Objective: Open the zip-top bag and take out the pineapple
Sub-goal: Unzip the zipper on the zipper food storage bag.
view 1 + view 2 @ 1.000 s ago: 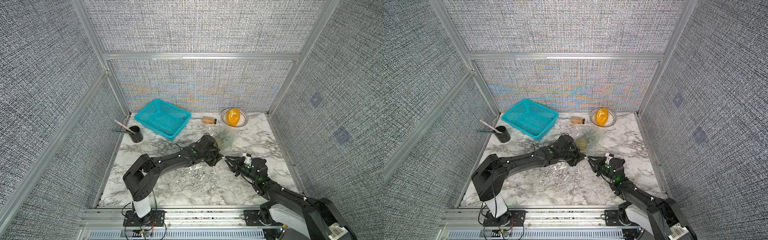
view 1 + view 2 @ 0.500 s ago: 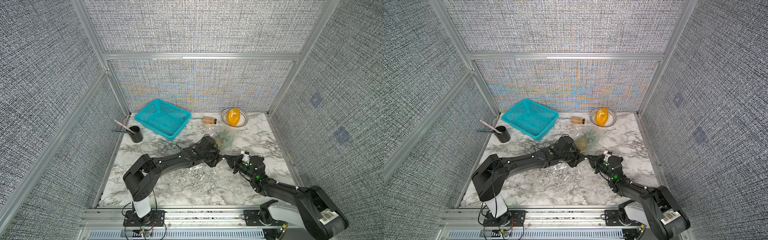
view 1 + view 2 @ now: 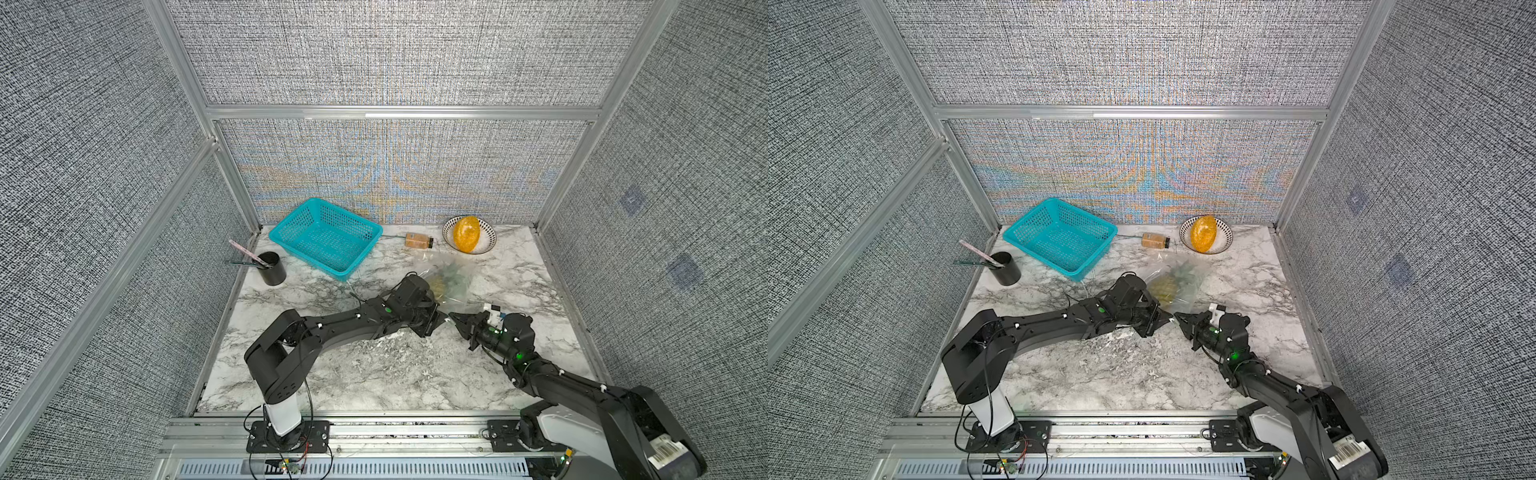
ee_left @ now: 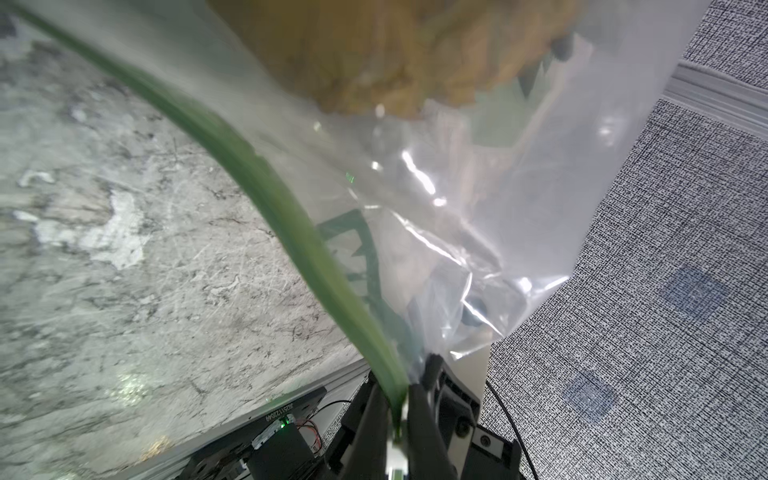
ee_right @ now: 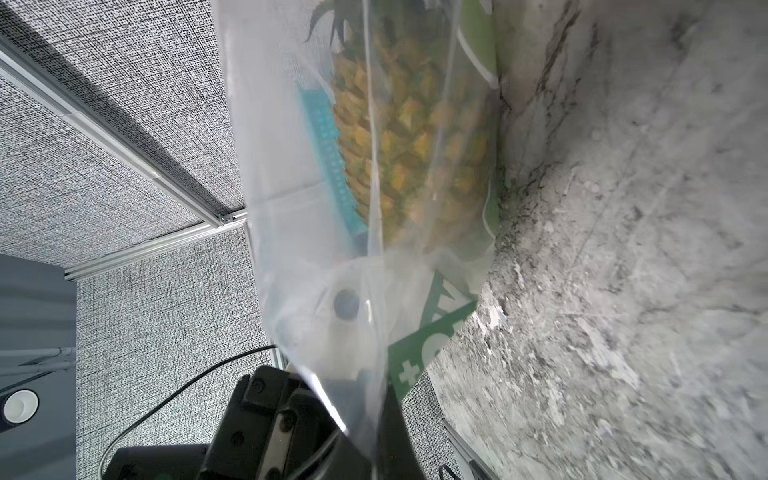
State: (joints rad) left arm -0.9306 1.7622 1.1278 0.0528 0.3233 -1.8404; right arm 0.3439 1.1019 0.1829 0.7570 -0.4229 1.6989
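Now our right gripper [image 5: 365,399] has clamped the zip-top bag [image 5: 291,208]; our left gripper [image 4: 399,399] pinches it too. We can pull apart.

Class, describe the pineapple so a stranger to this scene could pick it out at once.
On the marble table, right of the turquoise basket and nearer the front, lies a clear plastic bag. The pineapple is inside it. Unlike the smooth orange fruit in the bowl behind, it has a scaly yellow body and spiky green leaves.
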